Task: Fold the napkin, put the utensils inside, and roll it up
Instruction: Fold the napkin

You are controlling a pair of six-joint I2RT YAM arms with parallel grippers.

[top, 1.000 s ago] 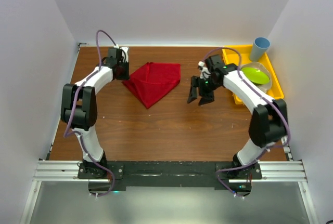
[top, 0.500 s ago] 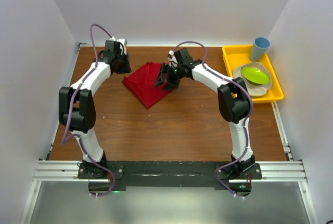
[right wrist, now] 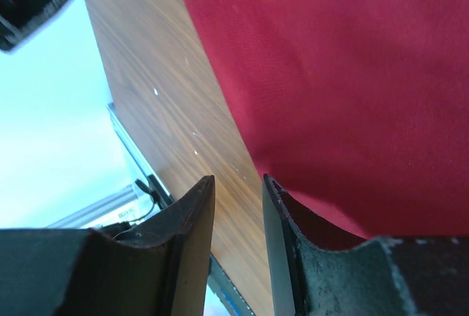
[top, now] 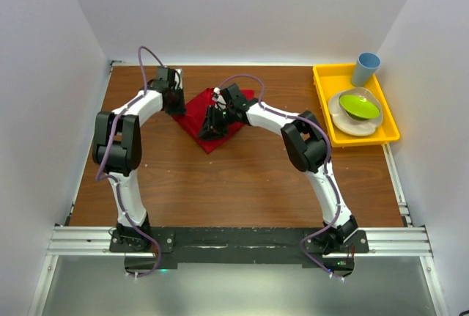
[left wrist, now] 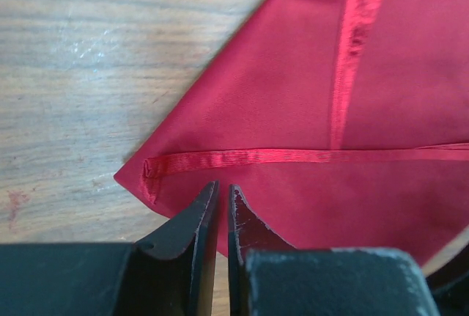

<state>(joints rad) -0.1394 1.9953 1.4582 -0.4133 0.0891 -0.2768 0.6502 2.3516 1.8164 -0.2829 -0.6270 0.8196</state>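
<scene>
Our right hand (top: 212, 124), fingers slightly parted and empty, has swung left onto the folded, bright red shiny cloth napkin (top: 196, 114) at upper centre, while our left hand (top: 176, 103) sits nearly closed at its corner, and no utensils are in view.

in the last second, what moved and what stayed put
The right gripper swung left from beside the yellow tray and is now low over the red napkin, holding nothing. The left gripper shifted only slightly, staying at the napkin's left corner. The napkin, tray, green bowl and blue cup kept their places.
</scene>
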